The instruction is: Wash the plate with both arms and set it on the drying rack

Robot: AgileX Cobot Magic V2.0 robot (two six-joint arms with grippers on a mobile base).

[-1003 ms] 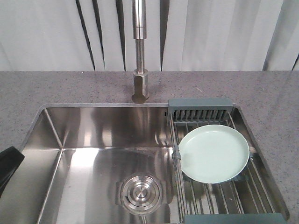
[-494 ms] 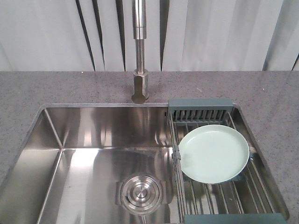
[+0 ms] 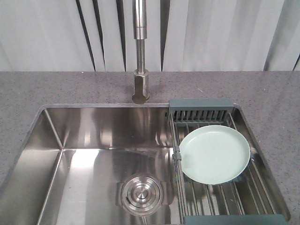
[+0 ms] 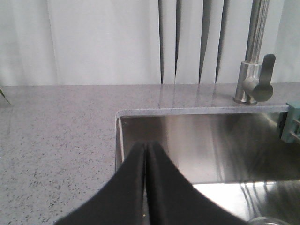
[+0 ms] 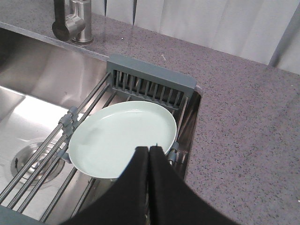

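Observation:
The pale mint-green plate [image 3: 214, 153] [image 5: 123, 137] lies flat on the steel rods of the drying rack [image 3: 200, 115] [image 5: 150, 80], which spans the right end of the sink. In the right wrist view my right gripper [image 5: 149, 149] is shut and empty, its tips over the plate's near rim. In the left wrist view my left gripper [image 4: 146, 146] is shut with nothing in it, over the sink's left edge. Neither arm shows in the front view.
The steel sink basin [image 3: 89, 154] has a round drain [image 3: 141, 194] in its floor. A steel faucet [image 3: 140, 51] [image 4: 255, 70] stands on the speckled grey counter [image 3: 56, 89] behind the sink. Pale vertical blinds [image 3: 215, 33] hang behind.
The black tip of the left arm, seen at the front view's left edge a second ago, has drawn out of that view. The plate has not moved.

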